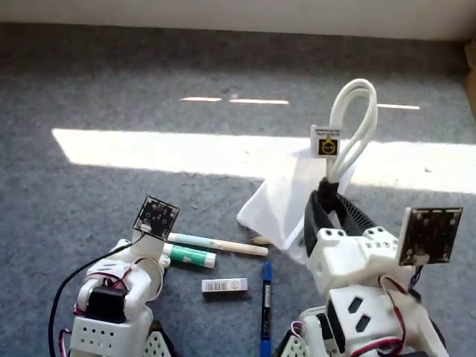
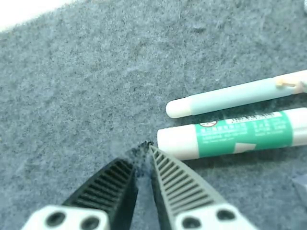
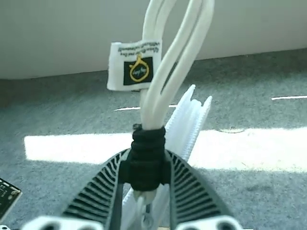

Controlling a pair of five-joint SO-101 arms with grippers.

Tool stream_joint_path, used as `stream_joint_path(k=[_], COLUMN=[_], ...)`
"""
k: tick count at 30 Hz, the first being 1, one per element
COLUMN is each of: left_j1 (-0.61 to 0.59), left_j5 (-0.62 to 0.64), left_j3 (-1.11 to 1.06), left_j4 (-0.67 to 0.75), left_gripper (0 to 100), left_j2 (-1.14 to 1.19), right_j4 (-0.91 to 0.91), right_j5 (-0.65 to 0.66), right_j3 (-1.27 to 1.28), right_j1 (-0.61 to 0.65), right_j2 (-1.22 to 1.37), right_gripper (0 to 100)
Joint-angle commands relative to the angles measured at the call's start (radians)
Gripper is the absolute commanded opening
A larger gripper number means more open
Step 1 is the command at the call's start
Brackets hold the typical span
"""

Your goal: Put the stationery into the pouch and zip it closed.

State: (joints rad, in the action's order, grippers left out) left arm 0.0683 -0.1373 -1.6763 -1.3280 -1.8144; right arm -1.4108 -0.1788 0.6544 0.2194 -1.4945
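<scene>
**Right gripper clamps the pouch strap; stationery lies loose on the carpet**

From the high view, the white pouch (image 1: 279, 204) sits just right of centre, at about four o'clock. Its white strap loop (image 1: 355, 123) stands up towards one o'clock, with a small label (image 1: 326, 141) partway up. The right gripper (image 1: 326, 202) comes in from five o'clock and meets the pouch where the loop begins. Whether the pouch is lifted or rests on the floor I cannot tell. Down at seven o'clock a glue stick (image 1: 190, 256) and a pale blue pen (image 1: 216, 243) lie side by side. An eraser (image 1: 224, 285) is just below them, and a dark blue pen (image 1: 265, 309) points in from six o'clock.

The left wrist view gives what the overhead hides. The left gripper (image 2: 145, 145) is low over the carpet, its ribbed fingers drawn together at the tips and holding nothing. It is just beside the capped end of the glue stick (image 2: 230, 134), with the pale blue pen (image 2: 235, 97) beyond that.

The right wrist view shows the grip plainly. The right gripper (image 3: 147, 158) is squeezed onto the black-wrapped base of the strap loop (image 3: 168, 52), with the pouch's white zip teeth (image 3: 192, 120) behind it.

The floor is grey carpet (image 1: 111, 82) crossed by a bright band of sunlight, with a pale wall (image 3: 57, 33) at the far edge.
</scene>
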Motion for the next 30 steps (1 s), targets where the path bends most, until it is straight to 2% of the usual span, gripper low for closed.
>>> stream_joint_path(k=[1, 11, 17, 25, 30], left_j1=[-0.002, -0.002, -0.002, -0.002, 0.004], left_j5=[0.012, 0.012, 0.012, 0.012, 0.012], left_j3=[-0.019, -0.019, -0.019, -0.019, -0.019], left_j4=[-0.006, -0.006, -0.006, -0.006, -0.006], left_gripper=[1, 1, 1, 1, 1], left_j2=[-0.002, -0.002, -0.002, -0.002, -0.002], right_j4=[-0.004, -0.001, -0.001, 0.036, 0.105], right_j5=[0.006, 0.002, -0.150, -0.181, -0.207], right_j3=[0.119, 0.225, 0.223, 0.223, 0.226], right_j1=[-0.002, -0.004, -0.004, -0.007, -0.111], right_j2=[-0.071, -0.239, -0.177, -0.160, -0.151], right_gripper=[0.4, 0.4, 0.4, 0.4, 0.4])
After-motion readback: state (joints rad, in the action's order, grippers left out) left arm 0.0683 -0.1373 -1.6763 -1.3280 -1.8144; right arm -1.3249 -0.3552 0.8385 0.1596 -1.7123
